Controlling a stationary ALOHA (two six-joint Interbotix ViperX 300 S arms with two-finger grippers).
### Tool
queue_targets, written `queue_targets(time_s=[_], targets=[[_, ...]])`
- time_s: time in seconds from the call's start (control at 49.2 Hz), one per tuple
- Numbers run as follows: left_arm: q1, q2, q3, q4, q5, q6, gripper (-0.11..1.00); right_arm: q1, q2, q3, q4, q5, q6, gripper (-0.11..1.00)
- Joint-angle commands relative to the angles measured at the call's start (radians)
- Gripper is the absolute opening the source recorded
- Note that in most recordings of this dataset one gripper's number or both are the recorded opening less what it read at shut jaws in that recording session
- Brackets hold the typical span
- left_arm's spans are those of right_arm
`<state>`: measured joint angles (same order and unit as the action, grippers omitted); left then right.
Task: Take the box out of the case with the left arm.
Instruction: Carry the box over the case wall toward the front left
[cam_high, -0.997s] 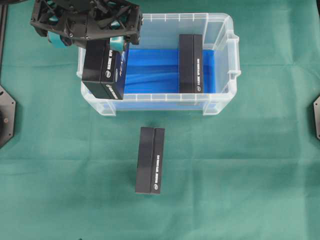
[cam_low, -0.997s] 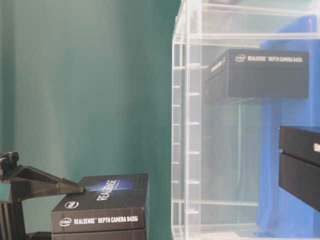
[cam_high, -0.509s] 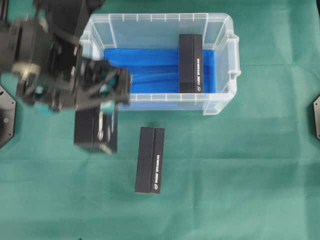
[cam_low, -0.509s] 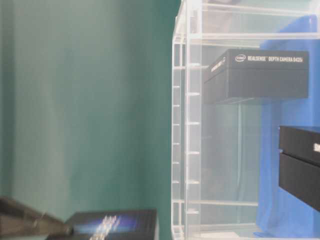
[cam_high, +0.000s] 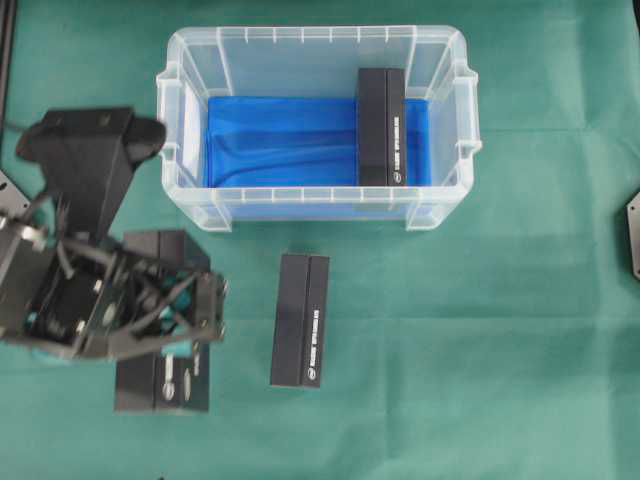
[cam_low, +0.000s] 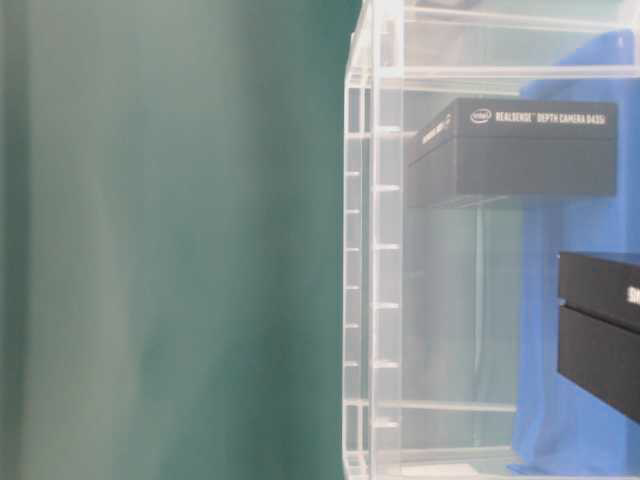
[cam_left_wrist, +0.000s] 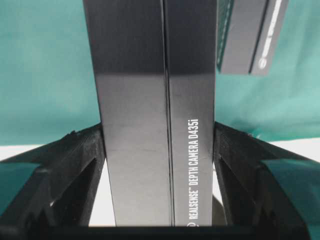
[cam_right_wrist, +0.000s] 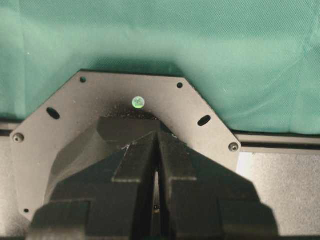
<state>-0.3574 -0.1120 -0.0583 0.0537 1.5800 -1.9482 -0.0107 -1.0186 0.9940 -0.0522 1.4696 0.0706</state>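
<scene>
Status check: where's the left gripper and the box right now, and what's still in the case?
Left gripper clamped on box, outside the case, over green cloth. Right gripper shut, parked. One box left in case; another lies alongside.

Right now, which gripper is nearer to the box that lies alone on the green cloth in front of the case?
Left. The left gripper holds another box beside the lone box. The right gripper is parked, shut, above its base plate.

Box (cam_high: 165, 375) now outside case (cam_high: 440, 215), carried leftward.
</scene>
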Motion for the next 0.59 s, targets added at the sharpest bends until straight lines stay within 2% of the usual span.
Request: queue_targets(time_s=[0.0, 0.183, 0.346, 0.468, 0.57], targets=[[-0.015, -0.023, -0.005, 0.011, -0.003, -0.014, 0.62, -0.002, 0.005, -0.025, 0.003, 0.002, 0.003, 0.01], [-0.012, -0.026, 0.020, 0.025, -0.008, -0.014, 0.62, -0.002, 0.005, -0.026, 0.003, 0.002, 0.003, 0.01], [-0.011, -0.023, 0.098, 0.038, -0.040, -0.015, 0.62, -0.002, 0.005, -0.025, 0.003, 0.002, 0.003, 0.01], [-0.009, -0.021, 0.190, 0.038, -0.133, -0.018, 0.62, -0.002, 0.005, -0.025, 0.003, 0.002, 0.003, 0.01], [0.002, -0.020, 0.275, 0.038, -0.261, -0.031, 0.62, -0.002, 0.005, -0.025, 0.003, 0.000, 0.003, 0.01]])
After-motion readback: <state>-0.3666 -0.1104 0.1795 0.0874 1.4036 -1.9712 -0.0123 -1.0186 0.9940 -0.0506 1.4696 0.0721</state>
